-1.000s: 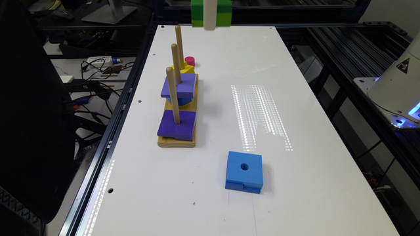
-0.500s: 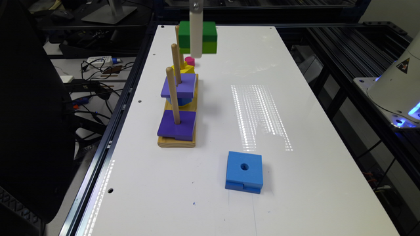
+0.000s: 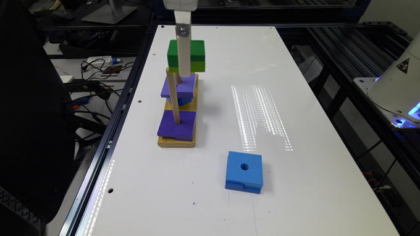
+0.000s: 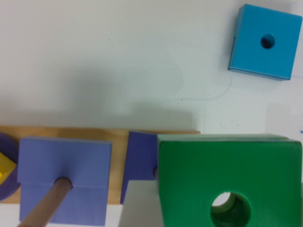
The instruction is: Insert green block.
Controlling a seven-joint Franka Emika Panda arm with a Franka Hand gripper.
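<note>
- Upper centre of the exterior view: the gripper [image 3: 183,67] hangs down, its white finger [image 3: 183,49] across the green block [image 3: 195,55], closed on it.
- The block is held in the air above the wooden peg base [image 3: 177,141], over the purple blocks [image 3: 177,124].
- The blue block [image 3: 244,172] lies apart, lower centre.

Peg base [image 3: 177,141] sits on table [image 3: 295,183] toward the exterior view's left, w/ pegs in a row running front to back. Near square block [image 3: 177,126] sits on the front peg [image 3: 173,95]; 2nd square block [image 3: 178,87] is on the peg behind it. Green block [image 3: 197,55] is in the air above the front part of the base, held by gripper [image 3: 183,57], clear of the stack below. Holed block [image 3: 244,172] lies flat on the table, well apart from the base, nearer the front & toward the exterior view's right.
</note>
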